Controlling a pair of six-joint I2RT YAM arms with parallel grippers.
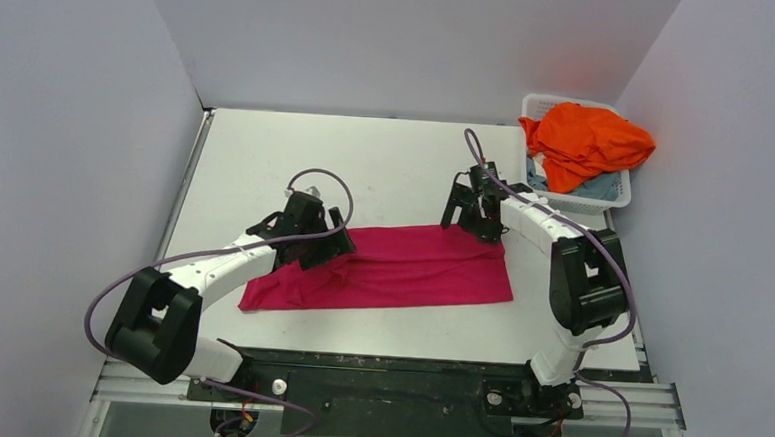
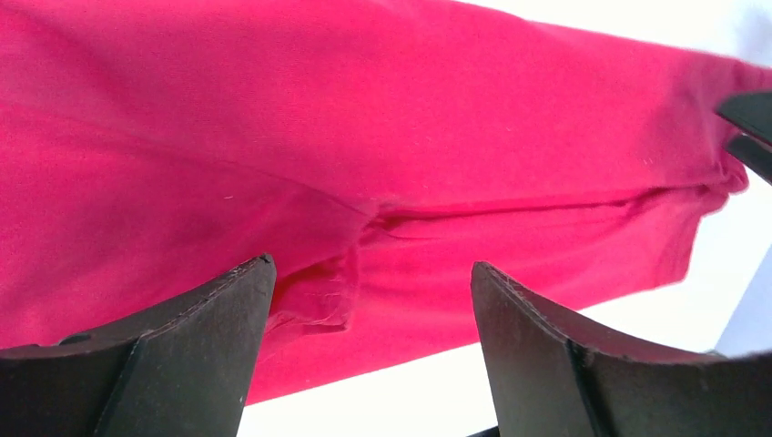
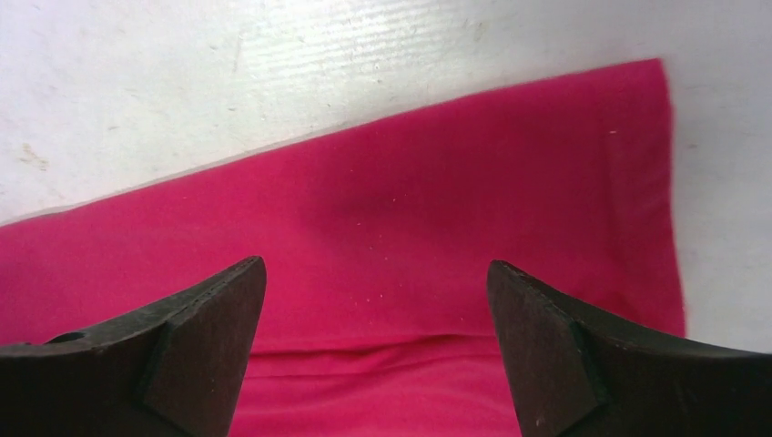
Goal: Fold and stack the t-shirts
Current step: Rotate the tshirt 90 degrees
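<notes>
The magenta t-shirt is laid on the table as a long band running left to right; a fold line and a bunched seam are seen in the left wrist view. The left gripper is held over the band's left part and the right gripper over its far right corner. Both are spread wide with nothing between the fingers, so the cloth is judged to be lying free.

The step in hand is taken to be the settling of this lengthwise fold before a crosswise one. For that to be done well, the rumpled, slanting left end (a sleeve appears bunched there) should be flattened and squared first. The next pinch should be taken through all layers at the edge, not the top one alone, and both ends should be lifted level and together so that the band is not skewed.

The orange t-shirt is heaped in the white basket at the far right, over a pale blue-grey one; neither is folded yet.
</notes>
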